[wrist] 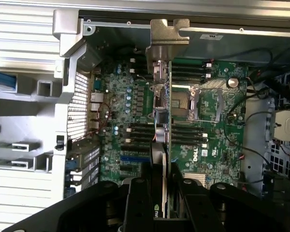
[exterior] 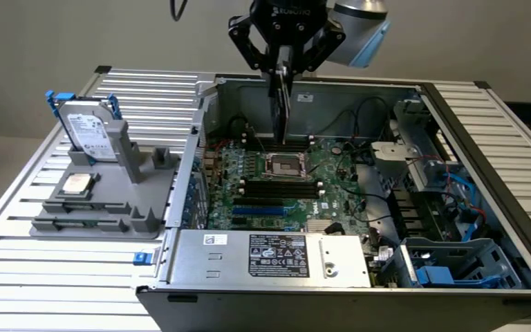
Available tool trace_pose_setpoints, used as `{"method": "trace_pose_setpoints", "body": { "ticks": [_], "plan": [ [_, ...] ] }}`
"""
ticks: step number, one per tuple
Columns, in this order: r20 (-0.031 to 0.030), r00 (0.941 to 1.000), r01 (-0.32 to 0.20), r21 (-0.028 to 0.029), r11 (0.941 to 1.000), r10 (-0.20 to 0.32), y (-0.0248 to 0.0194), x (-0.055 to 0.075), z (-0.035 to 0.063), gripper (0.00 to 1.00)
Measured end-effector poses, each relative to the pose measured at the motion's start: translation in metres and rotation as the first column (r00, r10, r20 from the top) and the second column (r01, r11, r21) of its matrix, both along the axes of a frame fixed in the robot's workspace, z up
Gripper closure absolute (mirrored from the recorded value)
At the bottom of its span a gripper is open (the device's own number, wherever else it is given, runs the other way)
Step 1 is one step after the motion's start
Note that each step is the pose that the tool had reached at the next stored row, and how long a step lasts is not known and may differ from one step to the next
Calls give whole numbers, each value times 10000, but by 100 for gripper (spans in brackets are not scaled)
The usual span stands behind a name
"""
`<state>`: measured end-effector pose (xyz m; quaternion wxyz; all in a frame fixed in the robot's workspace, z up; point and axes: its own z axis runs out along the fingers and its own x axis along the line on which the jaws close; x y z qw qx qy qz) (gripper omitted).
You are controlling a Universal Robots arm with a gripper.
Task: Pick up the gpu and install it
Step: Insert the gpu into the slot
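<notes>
Pinched the thin green circuit-board gpu card [exterior: 282, 114] by its upper edge in the black two-fingered claw [exterior: 284, 69], fingers drawn in close on the board and on nothing else. Hung upright and edge-on inside the open grey metal computer case [exterior: 247, 93], above the green motherboard [exterior: 330, 173], seated in no slot. Showed the bent tab of its silver end bracket [wrist: 169, 34] at the end away from the claw.

Seemed in the wrist view to sit over the square metal-framed processor socket [exterior: 282, 164] and the black memory slots [exterior: 275, 188], apart from the long blue expansion slot [exterior: 258, 206]. Judged likely, if lowered from such a spot, to strike the socket or the memory latches rather than meet a slot. Might also have caught the bracket on a case wall or on a board part, tilting the card. Might have pivoted in so narrow a pinch under any sideways push, and so gone in crooked along its bottom edge.
</notes>
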<state>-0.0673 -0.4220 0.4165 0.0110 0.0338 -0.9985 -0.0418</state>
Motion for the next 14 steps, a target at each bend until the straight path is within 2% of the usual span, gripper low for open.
{"method": "trace_pose_setpoints", "body": {
  "ticks": [3,7,11,14],
  "plan": [
    [0,9988,-487,-1,9988,487,0,2,-10,74],
    [-1,9927,-1204,-1,9927,1204,0,3,-29,74],
    [1,9814,-1921,5,9814,1921,0,3,-42,74],
    [4,9692,-2462,18,9692,2462,0,3,-46,74]
  ]
}}
